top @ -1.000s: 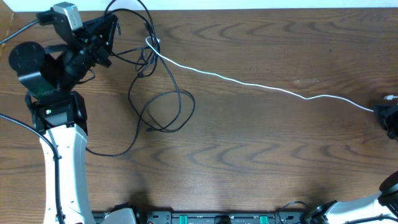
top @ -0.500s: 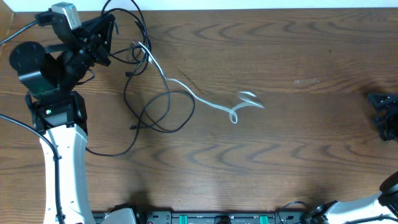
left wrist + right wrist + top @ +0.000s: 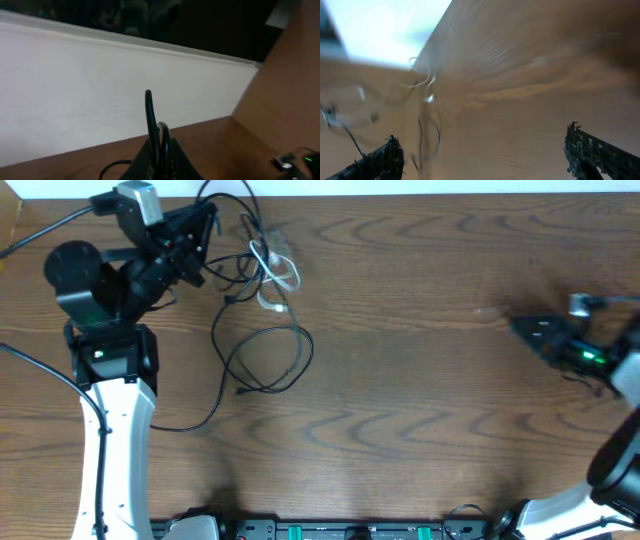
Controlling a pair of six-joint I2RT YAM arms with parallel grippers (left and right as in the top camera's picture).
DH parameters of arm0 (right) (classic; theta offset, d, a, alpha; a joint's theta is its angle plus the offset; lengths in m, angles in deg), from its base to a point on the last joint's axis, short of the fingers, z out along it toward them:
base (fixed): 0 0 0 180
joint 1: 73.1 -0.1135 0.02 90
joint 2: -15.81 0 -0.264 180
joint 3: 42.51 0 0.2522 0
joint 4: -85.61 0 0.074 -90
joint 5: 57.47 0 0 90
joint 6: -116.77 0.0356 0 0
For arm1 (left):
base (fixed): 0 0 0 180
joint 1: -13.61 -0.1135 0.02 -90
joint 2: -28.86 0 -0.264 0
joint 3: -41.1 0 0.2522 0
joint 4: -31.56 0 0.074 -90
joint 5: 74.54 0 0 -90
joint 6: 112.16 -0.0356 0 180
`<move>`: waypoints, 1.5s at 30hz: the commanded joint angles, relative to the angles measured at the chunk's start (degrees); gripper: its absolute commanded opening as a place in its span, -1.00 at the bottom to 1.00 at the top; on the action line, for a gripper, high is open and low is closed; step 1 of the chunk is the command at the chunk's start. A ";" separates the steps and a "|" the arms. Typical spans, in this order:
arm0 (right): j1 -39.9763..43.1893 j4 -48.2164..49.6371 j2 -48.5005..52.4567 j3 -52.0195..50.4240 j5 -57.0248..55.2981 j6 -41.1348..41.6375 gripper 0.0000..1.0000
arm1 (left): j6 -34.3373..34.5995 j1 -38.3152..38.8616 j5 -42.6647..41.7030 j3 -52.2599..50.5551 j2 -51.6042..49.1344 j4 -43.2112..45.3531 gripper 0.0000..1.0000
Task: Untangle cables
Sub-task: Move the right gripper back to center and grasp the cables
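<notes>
Nearest on the desk point(image 3: 420, 430), the black cables point(image 3: 262, 358) lie in loose loops. At the right, the right pincer point(image 3: 482, 145) gapes wide and empty. Beyond, the white cable point(image 3: 276, 275) sits bunched. At the far edge the left pincer point(image 3: 198, 232) is closed, seemingly pinching one of the black cables.

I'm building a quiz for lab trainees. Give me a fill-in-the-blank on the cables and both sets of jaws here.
1. The left jaws are ___ on a black cable.
2. The right jaws stand ___, with nothing between them.
3. The one bunched-up cable is ___ in colour.
Missing words: shut; open; white.
</notes>
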 commanded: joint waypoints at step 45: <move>-54.93 57.42 -0.79 0.24 -17.79 5.77 -0.03 | 9.16 12.22 -1.18 0.55 0.39 17.22 -0.85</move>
